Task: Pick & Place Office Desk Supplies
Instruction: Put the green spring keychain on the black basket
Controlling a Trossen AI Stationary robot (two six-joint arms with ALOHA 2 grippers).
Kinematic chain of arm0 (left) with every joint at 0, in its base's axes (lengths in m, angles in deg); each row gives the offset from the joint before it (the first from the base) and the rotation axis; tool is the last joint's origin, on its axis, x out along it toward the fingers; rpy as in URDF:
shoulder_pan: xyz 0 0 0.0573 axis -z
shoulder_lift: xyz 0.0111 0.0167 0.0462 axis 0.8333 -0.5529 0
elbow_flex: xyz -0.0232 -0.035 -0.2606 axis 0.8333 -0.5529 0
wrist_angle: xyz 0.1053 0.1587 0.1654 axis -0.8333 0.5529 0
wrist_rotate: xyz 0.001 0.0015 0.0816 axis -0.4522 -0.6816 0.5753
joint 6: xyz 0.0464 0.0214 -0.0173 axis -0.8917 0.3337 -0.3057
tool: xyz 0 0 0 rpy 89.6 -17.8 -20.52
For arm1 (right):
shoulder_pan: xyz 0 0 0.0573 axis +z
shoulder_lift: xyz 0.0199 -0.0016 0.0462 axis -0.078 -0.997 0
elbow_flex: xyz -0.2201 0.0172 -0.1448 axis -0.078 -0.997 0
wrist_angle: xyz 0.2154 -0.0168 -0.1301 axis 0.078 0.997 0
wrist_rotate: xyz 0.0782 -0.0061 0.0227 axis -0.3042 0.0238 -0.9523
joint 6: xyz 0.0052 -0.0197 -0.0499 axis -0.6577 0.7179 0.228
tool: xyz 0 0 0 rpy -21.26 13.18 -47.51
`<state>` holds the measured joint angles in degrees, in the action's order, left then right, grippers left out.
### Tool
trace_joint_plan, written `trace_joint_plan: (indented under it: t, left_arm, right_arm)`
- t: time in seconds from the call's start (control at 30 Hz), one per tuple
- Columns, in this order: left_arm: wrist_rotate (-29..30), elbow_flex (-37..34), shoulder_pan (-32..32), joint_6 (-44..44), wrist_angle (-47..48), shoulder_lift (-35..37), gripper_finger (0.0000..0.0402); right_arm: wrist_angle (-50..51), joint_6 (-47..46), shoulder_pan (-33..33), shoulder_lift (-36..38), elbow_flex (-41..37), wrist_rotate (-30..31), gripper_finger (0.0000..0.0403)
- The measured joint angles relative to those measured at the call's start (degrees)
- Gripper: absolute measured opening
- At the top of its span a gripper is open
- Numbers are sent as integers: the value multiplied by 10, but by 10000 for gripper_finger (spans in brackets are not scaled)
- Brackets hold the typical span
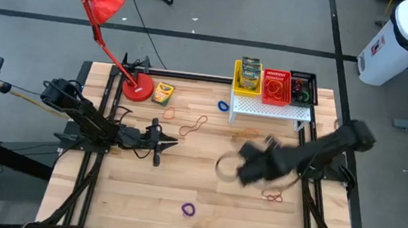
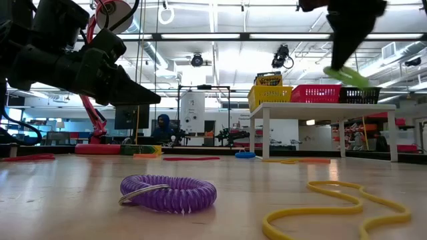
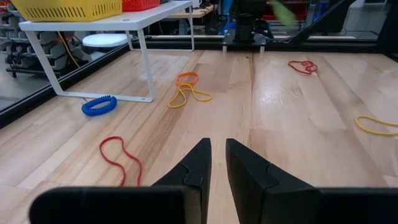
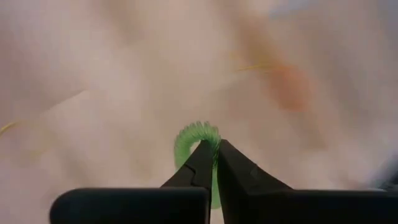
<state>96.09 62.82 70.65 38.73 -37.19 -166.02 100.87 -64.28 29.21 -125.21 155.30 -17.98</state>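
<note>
From the high view I see the right gripper (image 1: 247, 170) over the middle-right of the table (image 1: 182, 180), blurred. Far right, on a small white shelf (image 1: 269, 109), stand the yellow basket (image 1: 247, 77) with a crayon box inside, the red basket (image 1: 276, 87) and the black basket (image 1: 303, 88). A second crayon box (image 1: 163, 92) lies beside the base of the red lamp (image 1: 101, 12). The left gripper (image 1: 160, 143) rests low over the left-centre. A purple coil band (image 1: 189, 210) lies near the front edge, a blue coil band (image 1: 223, 105) left of the shelf.

In the low view the purple coil sits close in front, with a yellow rubber band (image 2: 333, 207) to its right. High on the right, the right arm carries a green coil band (image 2: 347, 75) in the air.

My left wrist view shows the left fingers (image 3: 193, 168) nearly together with a thin gap, holding nothing; a red rubber band (image 3: 118, 158) lies just ahead on the wood.

My right wrist view shows the right fingers (image 4: 239, 171) pinched closed on the green coil band, above the blurred table.
</note>
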Motion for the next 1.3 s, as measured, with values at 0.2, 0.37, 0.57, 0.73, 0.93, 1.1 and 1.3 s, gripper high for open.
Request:
trace_joint_plan:
  t: [0.2, 0.37, 0.57, 0.73, 0.93, 1.1, 1.3]
  left_arm:
    - [0, 0, 0, 0, 1, 0, 54]
    - [0, 0, 0, 0, 1, 0, 54]
    - [0, 0, 0, 0, 1, 0, 54]
    - [0, 0, 0, 0, 2, 0, 54]
    - [0, 0, 0, 0, 2, 0, 54]
    - [0, 0, 0, 0, 0, 0, 54]
    - [0, 0, 0, 0, 1, 0, 54]
  right_arm:
    - [163, 11, -150, 120, 1, 122, 6]
    - [153, 124, -325, 159, 1, 197, 9]
    - [141, 229, -513, 150, 1, 269, 8]
    - [91, 284, -613, 149, 1, 269, 8]
    - [42, 316, -657, 130, 1, 242, 9]
    - [44, 306, -678, 106, 1, 217, 32]
    - [52, 283, -681, 98, 1, 214, 79]
